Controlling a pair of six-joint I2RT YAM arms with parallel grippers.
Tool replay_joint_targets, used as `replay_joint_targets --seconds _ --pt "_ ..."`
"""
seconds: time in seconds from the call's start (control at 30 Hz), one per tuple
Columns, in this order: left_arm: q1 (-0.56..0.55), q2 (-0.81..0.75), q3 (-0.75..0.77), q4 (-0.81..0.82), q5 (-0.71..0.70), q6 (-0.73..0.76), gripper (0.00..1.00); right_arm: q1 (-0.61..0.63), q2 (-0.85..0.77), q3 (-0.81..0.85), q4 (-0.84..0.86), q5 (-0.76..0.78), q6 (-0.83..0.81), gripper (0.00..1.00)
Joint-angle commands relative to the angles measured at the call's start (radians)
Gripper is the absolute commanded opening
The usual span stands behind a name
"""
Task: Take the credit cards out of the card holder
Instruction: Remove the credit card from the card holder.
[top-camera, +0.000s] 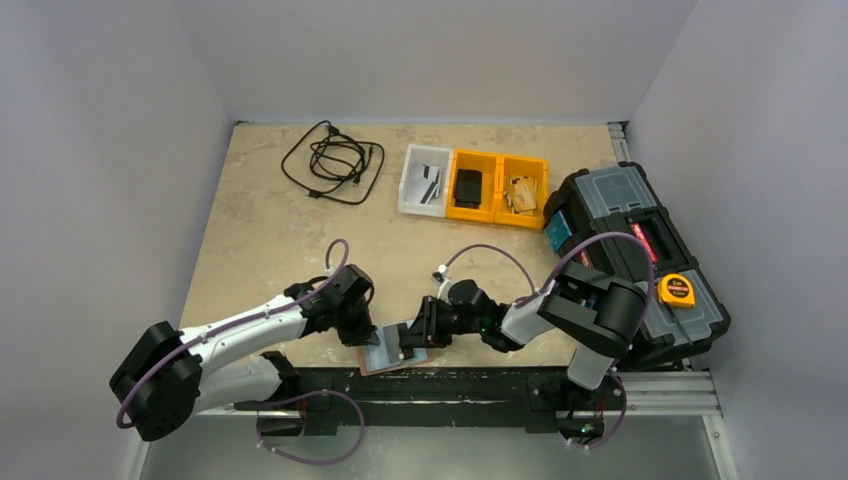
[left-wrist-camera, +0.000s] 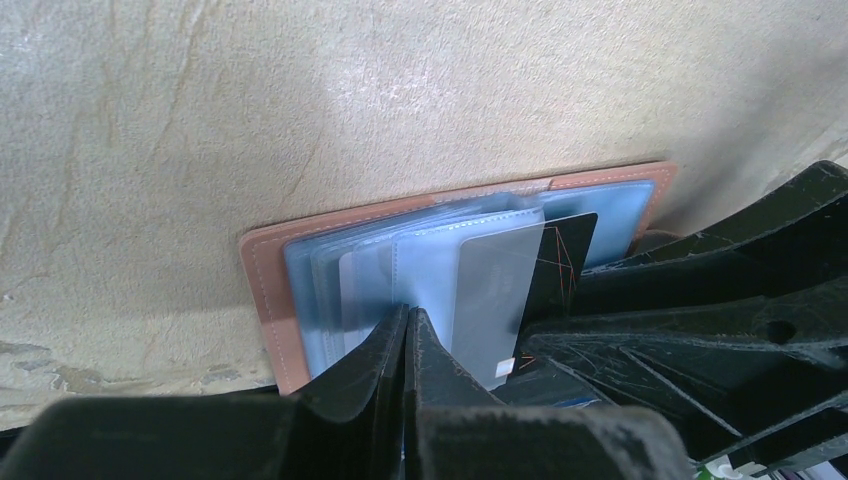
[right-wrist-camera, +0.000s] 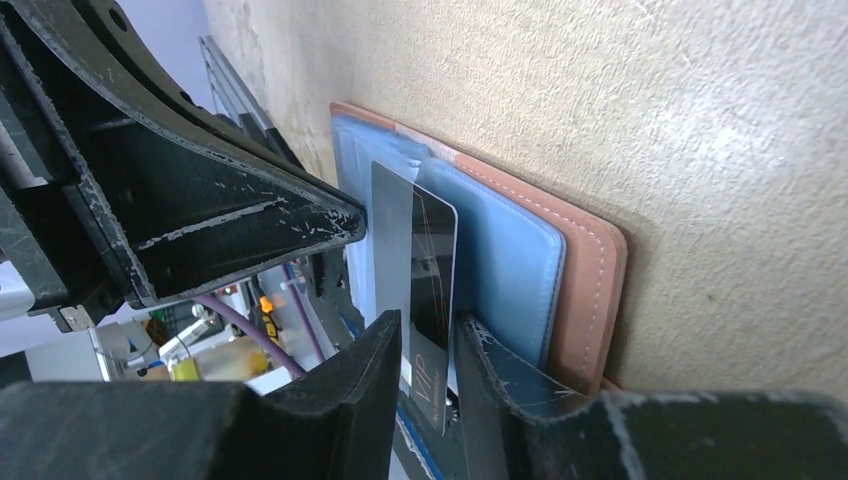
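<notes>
The reddish-brown card holder (top-camera: 378, 366) lies open at the table's near edge, its blue plastic sleeves facing up (left-wrist-camera: 265, 290) (right-wrist-camera: 592, 270). A black card with orange lines (left-wrist-camera: 562, 255) sticks out of the sleeves toward the right arm. My left gripper (left-wrist-camera: 410, 312) (top-camera: 364, 337) is shut, with its tips pressed on the sleeves beside the black card. My right gripper (right-wrist-camera: 428, 325) (top-camera: 410, 342) stands narrowly open around the black card's end (right-wrist-camera: 432, 260), one finger on each side of it. No light blue card shows apart from the sleeves.
Two yellow trays (top-camera: 497, 187) and a white tray (top-camera: 425, 180) stand at the back. A coiled black cable (top-camera: 333, 160) lies at the back left. A black toolbox (top-camera: 640, 250) with a yellow tape measure (top-camera: 677, 290) sits at the right. A metal rail (top-camera: 480, 385) runs along the near edge.
</notes>
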Motion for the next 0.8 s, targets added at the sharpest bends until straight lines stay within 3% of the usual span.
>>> replay_joint_targets --seconds 0.0,0.23,0.53,0.77 --pt "0.009 0.037 -0.022 -0.079 -0.081 0.028 0.00 -0.003 0.034 0.002 0.012 -0.010 -0.005 0.23" --pt "0.009 0.035 -0.011 -0.116 -0.109 0.037 0.00 -0.009 -0.098 -0.024 -0.144 0.079 -0.046 0.00" --pt "0.009 0.030 0.003 -0.120 -0.115 0.064 0.00 -0.022 -0.290 -0.031 -0.373 0.169 -0.102 0.00" --pt "0.008 -0.032 0.105 -0.127 -0.099 0.141 0.00 -0.021 -0.434 0.072 -0.569 0.212 -0.154 0.00"
